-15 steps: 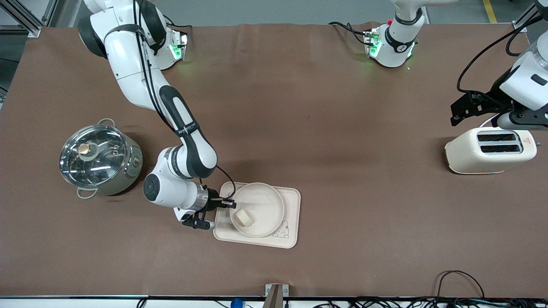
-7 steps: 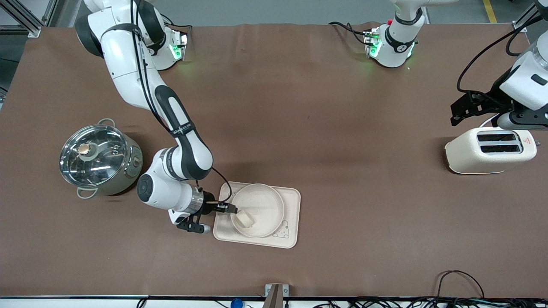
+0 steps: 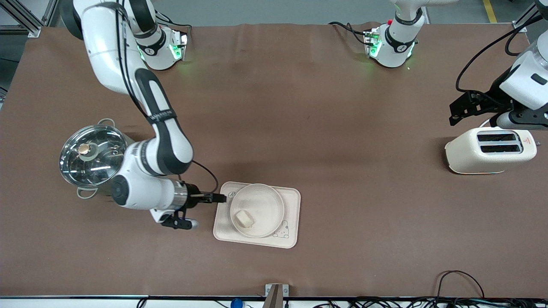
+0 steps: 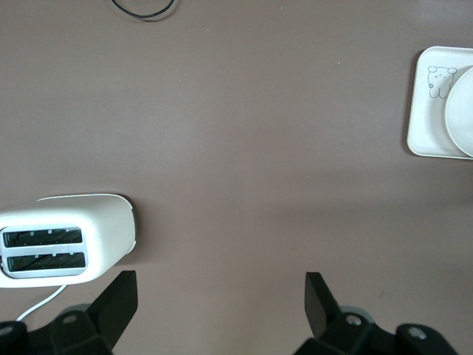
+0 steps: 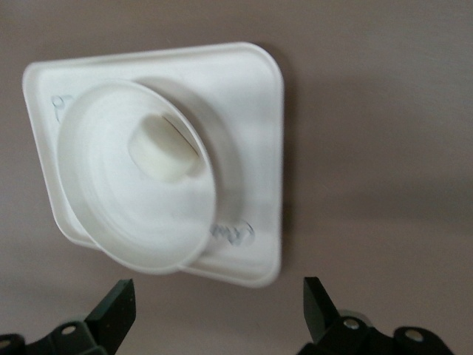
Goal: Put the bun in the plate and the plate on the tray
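The round cream plate [image 3: 262, 204] rests on the cream rectangular tray [image 3: 292, 222] with a bear drawing. The pale bun [image 3: 244, 219] lies in the plate near its rim. In the right wrist view the bun [image 5: 166, 151] sits in the plate [image 5: 126, 207] on the tray [image 5: 251, 148]. My right gripper [image 3: 219, 198] is open and empty, just off the tray's edge toward the right arm's end. My left gripper [image 4: 218, 299] is open and empty over bare table beside the toaster.
A steel pot with a glass lid [image 3: 95, 157] stands at the right arm's end, close to the right arm's wrist. A cream toaster [image 3: 490, 149] stands at the left arm's end, also seen in the left wrist view [image 4: 63, 240].
My right gripper has let go of the plate's rim and drawn back off the tray toward the pot. The plate and bun stay on the tray. The left arm has not moved.
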